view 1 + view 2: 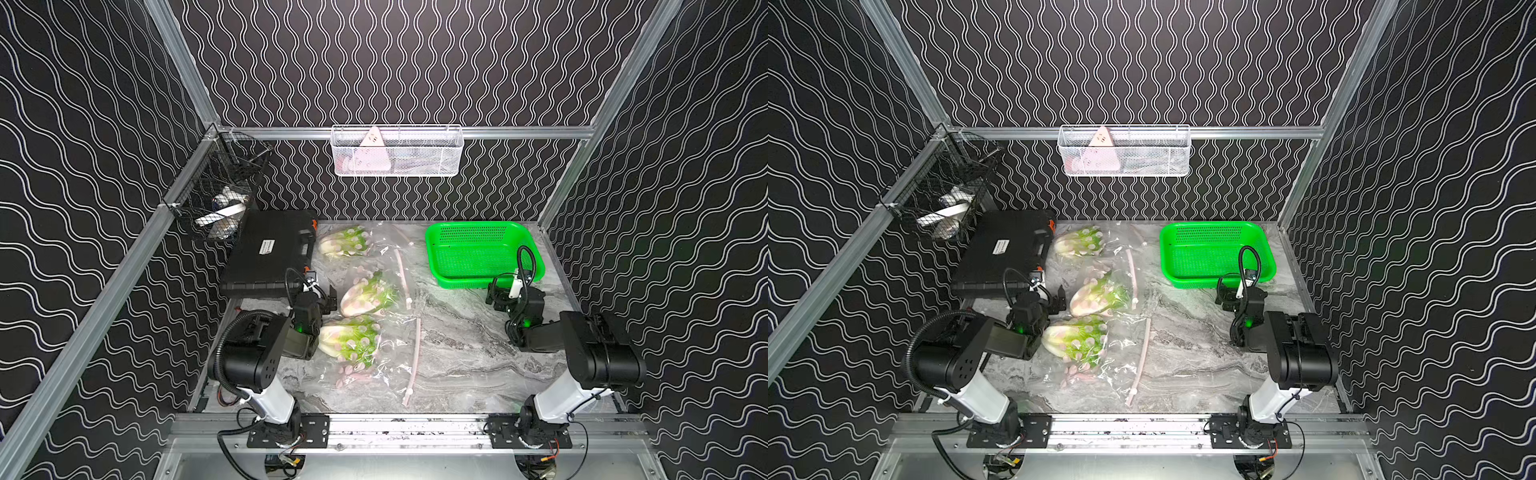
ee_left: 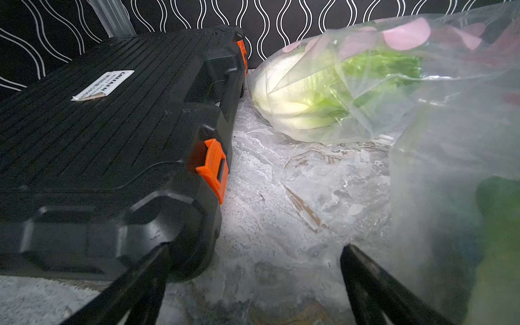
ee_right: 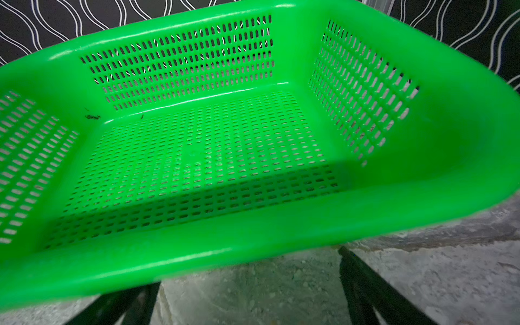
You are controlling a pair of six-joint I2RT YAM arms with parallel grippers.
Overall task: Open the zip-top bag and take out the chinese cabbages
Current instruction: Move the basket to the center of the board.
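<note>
The left end effector (image 2: 254,253), spread, sits beside a ribbed black case (image 1: 270,249); the right end effector (image 3: 247,268), spread, faces a perforated green basket (image 1: 473,226). Between them, three oval cabbages (image 1: 368,293) lie in clear crinkled bags (image 1: 395,357) on the marbled worktop (image 1: 465,365).

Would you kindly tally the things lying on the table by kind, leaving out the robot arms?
Cabbages: 3
Clear zip-top bags: 3
Green basket: 1
Black case: 1
Total: 8
</note>
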